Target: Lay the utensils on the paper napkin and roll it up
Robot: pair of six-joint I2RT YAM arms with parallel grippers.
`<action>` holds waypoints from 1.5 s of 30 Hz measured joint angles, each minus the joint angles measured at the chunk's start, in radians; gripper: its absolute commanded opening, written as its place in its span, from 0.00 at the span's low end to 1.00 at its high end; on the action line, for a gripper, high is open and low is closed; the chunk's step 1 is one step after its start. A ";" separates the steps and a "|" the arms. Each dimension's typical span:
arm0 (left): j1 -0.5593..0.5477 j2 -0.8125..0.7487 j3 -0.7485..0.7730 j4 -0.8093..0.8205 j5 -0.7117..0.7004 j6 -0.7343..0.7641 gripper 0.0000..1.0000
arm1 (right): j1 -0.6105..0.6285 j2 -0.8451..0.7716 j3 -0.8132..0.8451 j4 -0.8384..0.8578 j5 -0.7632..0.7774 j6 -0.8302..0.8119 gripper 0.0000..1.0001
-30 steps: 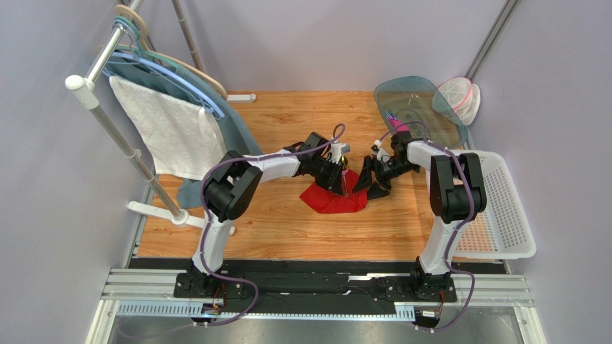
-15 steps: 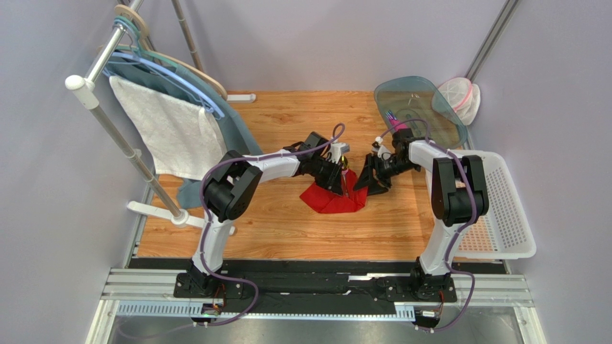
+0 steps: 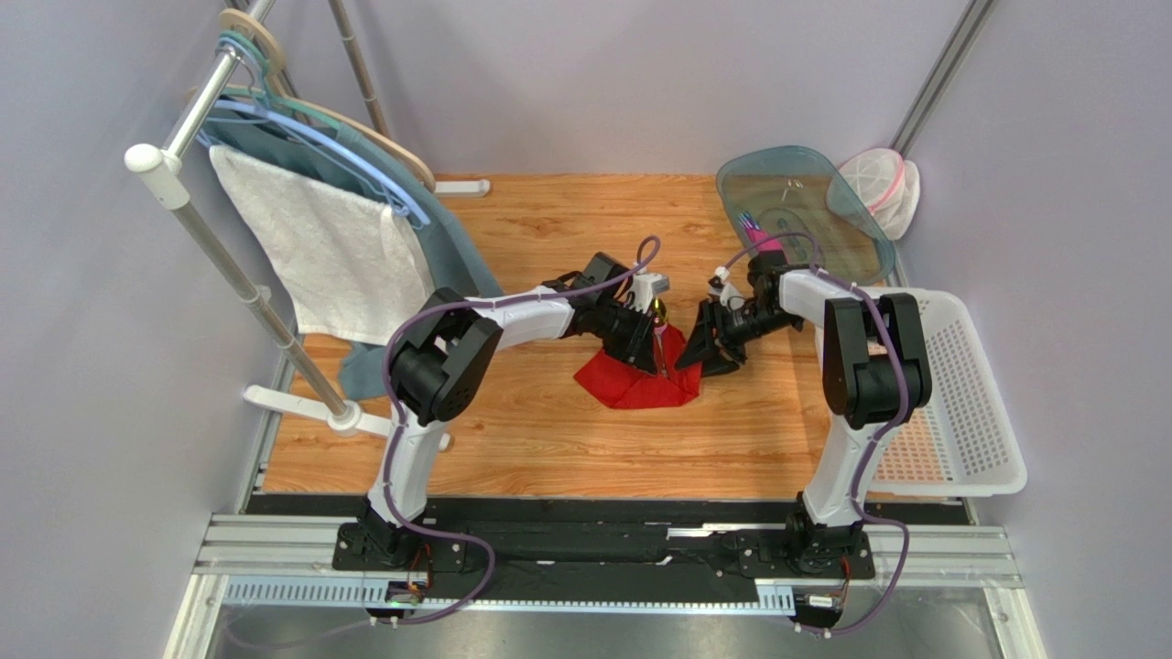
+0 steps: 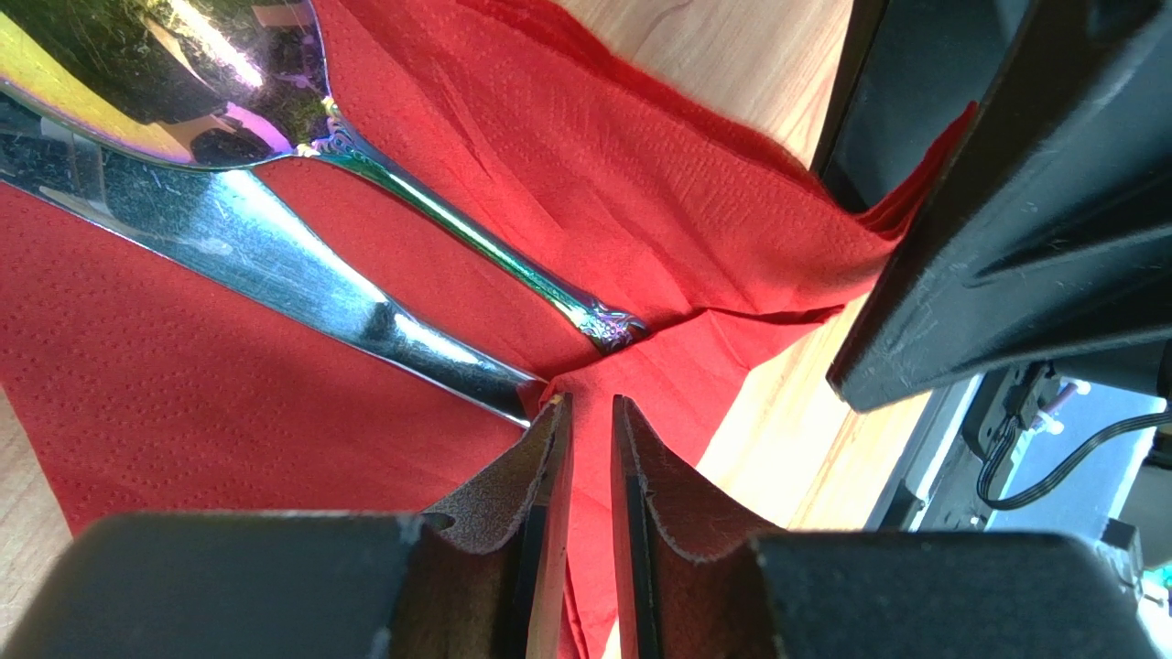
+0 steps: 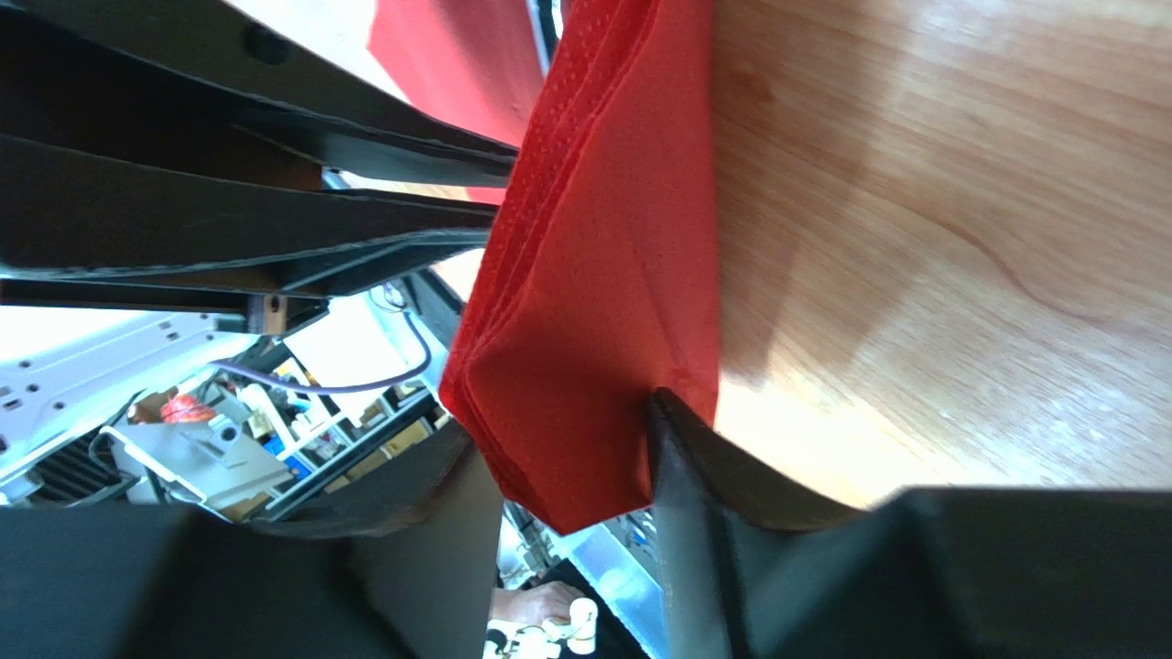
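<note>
Both arms are reaching onto the paper napkin [image 3: 640, 382] at the centre of the worktop [image 3: 550, 426].
The left end effector [image 4: 585, 412] is pinching a red fold near the napkin's middle, with the utensils [image 4: 317, 282] lying on the sheet beside its tips. The right end effector [image 5: 567, 423] is straddling the doubled corner at two o'clock; whether it is clamping, I cannot tell.

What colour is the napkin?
The napkin is bright red, best seen in the left wrist view.
</note>
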 measured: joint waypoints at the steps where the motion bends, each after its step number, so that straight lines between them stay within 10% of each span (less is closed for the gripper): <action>1: 0.000 0.000 0.000 0.000 0.000 0.000 0.25 | 0.000 0.000 0.000 -0.005 0.008 -0.004 0.37; 9: 0.001 0.000 0.000 0.000 0.000 0.000 0.24 | 0.027 0.009 0.012 -0.023 0.020 -0.016 0.16; 45: 0.004 -0.130 -0.142 -0.009 0.002 0.005 0.23 | 0.114 0.112 0.068 0.012 0.108 0.035 0.16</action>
